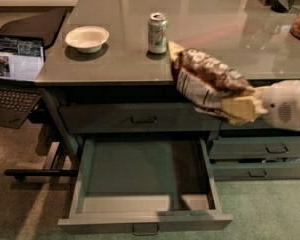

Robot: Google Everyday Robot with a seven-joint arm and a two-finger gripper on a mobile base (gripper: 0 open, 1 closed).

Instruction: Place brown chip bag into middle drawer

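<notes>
One gripper (238, 109), reaching in from the right, clamps the right end of the brown chip bag (207, 81), which hangs at the countertop (115, 59) edge above the open middle drawer (145, 218).

One end effector (238, 109), in at three o'clock, clamped on the one brown crinkly chip bag (205, 76). One green-silver soda can (157, 32) at twelve on the one grey glossy desk (215, 24), one white round bowl (87, 38) at ten. One open black laptop (15, 69) at nine. Drawers: five grey-green fronts. That's one wide shallow middle drawer (145, 184) pulled open at six, one wide closed drawer (100, 119) above it, two narrower closed drawers (290, 149) at four, one more mostly hidden behind the end effector. Five dark bar handles (144, 119), one apiece.
</notes>
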